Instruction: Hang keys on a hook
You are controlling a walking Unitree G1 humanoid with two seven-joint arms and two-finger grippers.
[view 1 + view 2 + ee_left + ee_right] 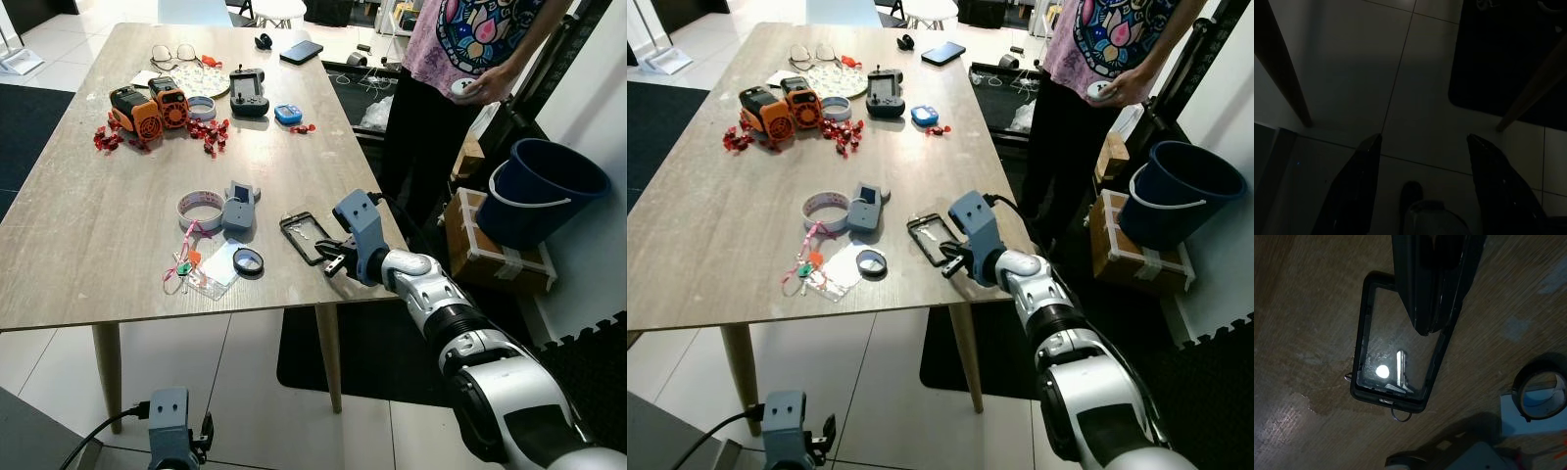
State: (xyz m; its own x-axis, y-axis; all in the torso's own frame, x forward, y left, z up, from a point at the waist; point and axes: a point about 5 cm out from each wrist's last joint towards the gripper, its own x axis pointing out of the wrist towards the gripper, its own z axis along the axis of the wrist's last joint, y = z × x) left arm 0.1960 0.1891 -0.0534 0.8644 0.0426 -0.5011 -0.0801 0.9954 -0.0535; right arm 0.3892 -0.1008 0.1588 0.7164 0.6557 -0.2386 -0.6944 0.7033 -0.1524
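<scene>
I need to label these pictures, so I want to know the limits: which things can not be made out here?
- Hook: I cannot pick one out among the small items on the table.
- Keys: too small in the eye views to count.
- Right gripper: in its wrist view the fingers overlap over the black case; open or shut is unclear.
- Left wrist view: very dark; the dark shape below the left gripper is unidentifiable.
- Person: cut off by the top edge.

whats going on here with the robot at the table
The robot's right gripper hangs, fingers together, over a black rectangular frame near the front edge of the wooden table. A bunch of keys with pink and green tags lies untouched to its left. The left gripper hangs open below the table. A person stands beside it.
</scene>
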